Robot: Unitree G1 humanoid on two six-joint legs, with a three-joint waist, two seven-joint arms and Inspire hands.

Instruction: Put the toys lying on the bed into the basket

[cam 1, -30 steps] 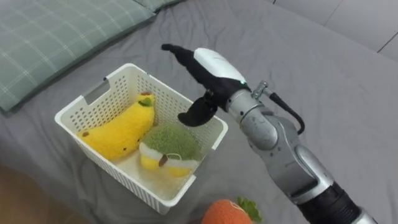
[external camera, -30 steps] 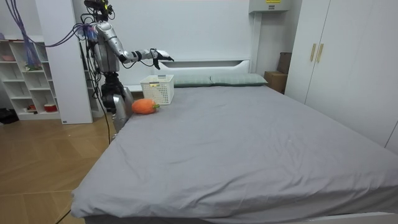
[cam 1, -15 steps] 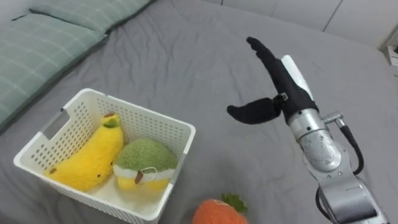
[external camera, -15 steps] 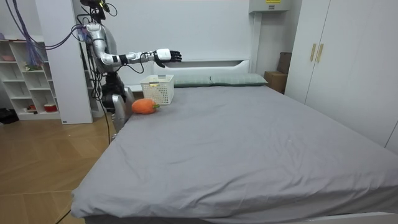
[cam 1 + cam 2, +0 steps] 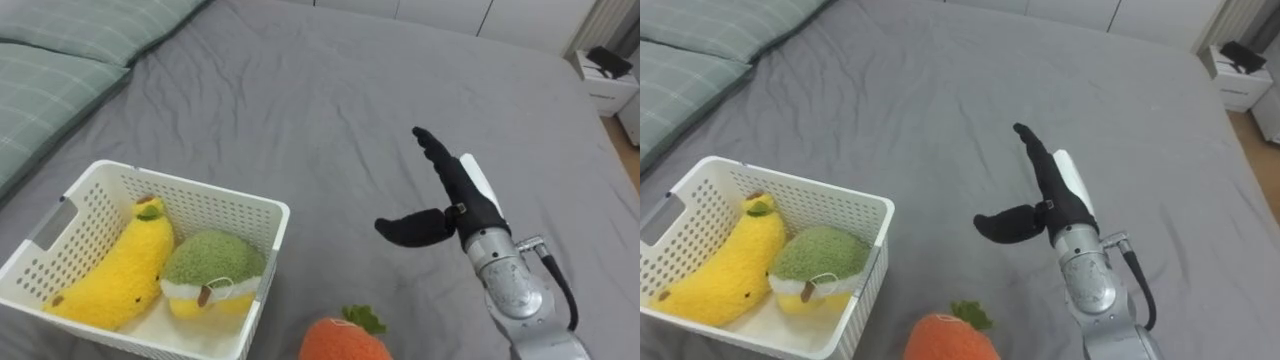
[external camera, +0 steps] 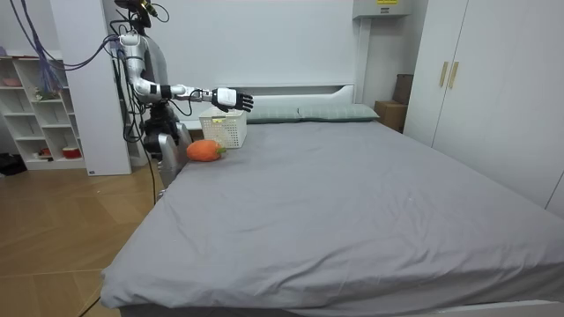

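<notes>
Your eye views look steeply down from close above the bed [image 5: 300, 80] at its side edge; your room view faces the headboard [image 6: 300, 91] from well beyond the foot. All share the basket [image 5: 200, 187].

basket [image 5: 200, 188]: white, walls in an open lattice
banana plush [image 5: 110, 285]: yellow, with a green and brown tip at its 12 o'clock end
round plush [image 5: 212, 262]: mossy green on top, yellow below, small brown mark
carrot plush [image 5: 340, 342]: orange, with green leaves
bed sheet [image 5: 300, 90]: plain grey
pillow [image 5: 50, 70]: pale green with a thin light check
right hand [image 5: 458, 200]: black fingers and thumb, white back
wardrobe [image 6: 480, 79]: white
floor [image 6: 62, 229]: brown wood grain
</notes>
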